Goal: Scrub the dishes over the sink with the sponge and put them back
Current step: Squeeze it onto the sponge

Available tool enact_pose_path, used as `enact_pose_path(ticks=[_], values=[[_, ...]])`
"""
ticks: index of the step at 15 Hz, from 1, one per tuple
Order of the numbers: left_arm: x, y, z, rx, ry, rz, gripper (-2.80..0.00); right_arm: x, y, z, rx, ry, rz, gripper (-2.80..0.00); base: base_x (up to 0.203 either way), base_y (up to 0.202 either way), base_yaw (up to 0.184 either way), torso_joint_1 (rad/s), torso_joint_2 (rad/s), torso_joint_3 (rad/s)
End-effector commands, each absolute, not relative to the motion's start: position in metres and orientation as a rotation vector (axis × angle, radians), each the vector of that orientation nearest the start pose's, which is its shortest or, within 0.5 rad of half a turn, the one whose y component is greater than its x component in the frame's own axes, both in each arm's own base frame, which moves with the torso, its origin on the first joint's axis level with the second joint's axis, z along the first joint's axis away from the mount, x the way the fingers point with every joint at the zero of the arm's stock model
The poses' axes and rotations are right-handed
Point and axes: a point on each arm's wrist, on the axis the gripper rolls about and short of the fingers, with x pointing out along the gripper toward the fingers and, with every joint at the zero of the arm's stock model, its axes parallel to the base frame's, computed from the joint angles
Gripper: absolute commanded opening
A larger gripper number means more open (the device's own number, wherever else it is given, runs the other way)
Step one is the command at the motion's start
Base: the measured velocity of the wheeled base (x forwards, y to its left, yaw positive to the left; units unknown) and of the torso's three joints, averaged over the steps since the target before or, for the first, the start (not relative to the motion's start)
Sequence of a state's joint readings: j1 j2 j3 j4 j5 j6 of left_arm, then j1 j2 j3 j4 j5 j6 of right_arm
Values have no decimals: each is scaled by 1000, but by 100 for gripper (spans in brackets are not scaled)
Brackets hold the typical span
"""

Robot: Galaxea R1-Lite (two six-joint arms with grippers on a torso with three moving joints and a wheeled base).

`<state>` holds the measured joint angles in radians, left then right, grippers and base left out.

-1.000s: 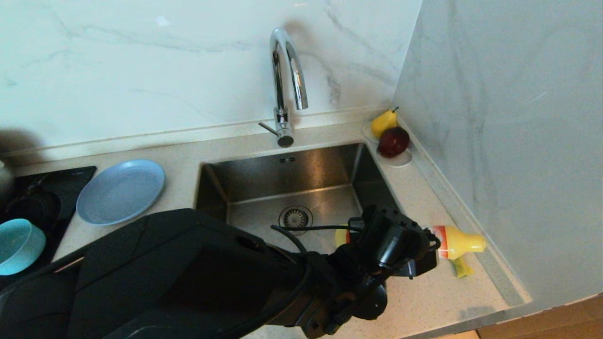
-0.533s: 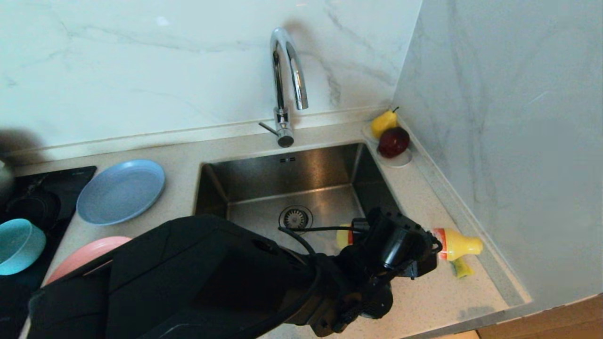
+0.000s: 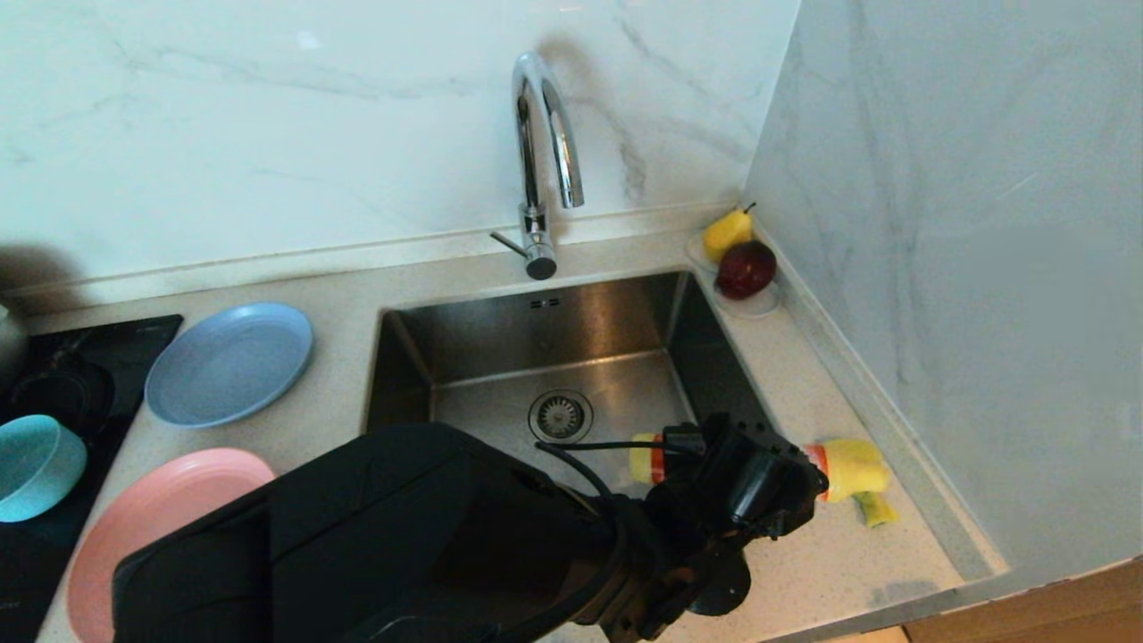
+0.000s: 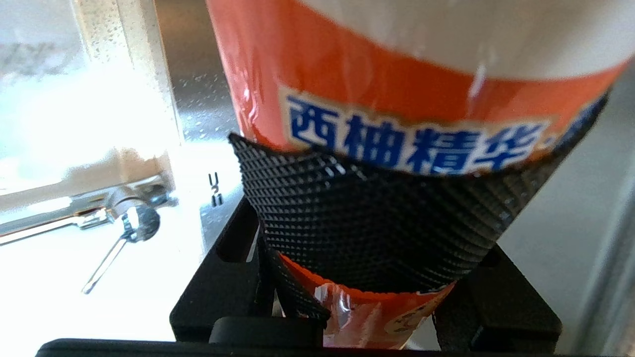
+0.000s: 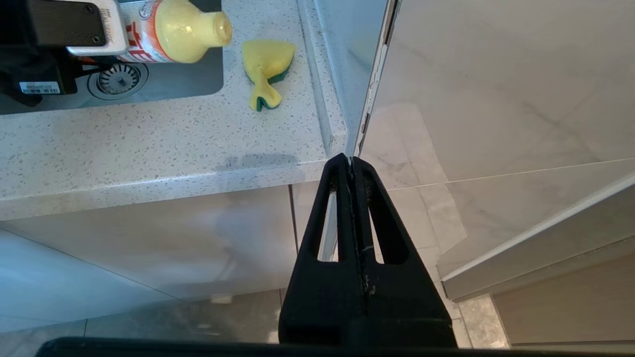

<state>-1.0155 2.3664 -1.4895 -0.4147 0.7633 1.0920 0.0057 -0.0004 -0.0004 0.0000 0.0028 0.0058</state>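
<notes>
My left gripper (image 3: 759, 487) is shut on a yellow detergent bottle (image 3: 848, 466) with an orange label, held on its side over the sink's right rim. Its textured pad (image 4: 377, 218) presses on the label (image 4: 397, 74). The bottle's neck (image 5: 198, 27) points toward the bent yellow and green sponge (image 3: 873, 509), which lies on the counter just beyond it (image 5: 268, 64). The steel sink (image 3: 554, 330) is empty, with the tap (image 3: 540, 143) behind. A blue plate (image 3: 228, 362), a pink plate (image 3: 152, 527) and a teal bowl (image 3: 36, 464) sit on the left. My right gripper (image 5: 351, 161) hangs shut just past the counter's front edge.
A pear (image 3: 728, 230) and a red apple (image 3: 746, 268) sit on a white saucer (image 3: 759, 308) in the back right corner. A black hob (image 3: 89, 357) lies at the far left. The marble wall (image 3: 938, 268) stands close on the right, and the counter's front edge (image 5: 149, 183) is near.
My left arm has shifted right and lower, uncovering the pink plate. The bottle has swung so its neck sits lower and closer to the sponge. The right gripper has not moved.
</notes>
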Motion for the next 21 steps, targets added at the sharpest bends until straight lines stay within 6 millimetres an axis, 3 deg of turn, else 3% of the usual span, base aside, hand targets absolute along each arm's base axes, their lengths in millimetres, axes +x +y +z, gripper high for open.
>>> enact_pose_path(ticks=[1,21], values=[[263,-394,80,1445,134,-369,-280,-23,0,76,6,-1,9,-280,0,0,0,0,0,0],[271,-408,88,1593,85,-315,-280,-23,0,76,6,0,9,-280,0,0,0,0,0,0]])
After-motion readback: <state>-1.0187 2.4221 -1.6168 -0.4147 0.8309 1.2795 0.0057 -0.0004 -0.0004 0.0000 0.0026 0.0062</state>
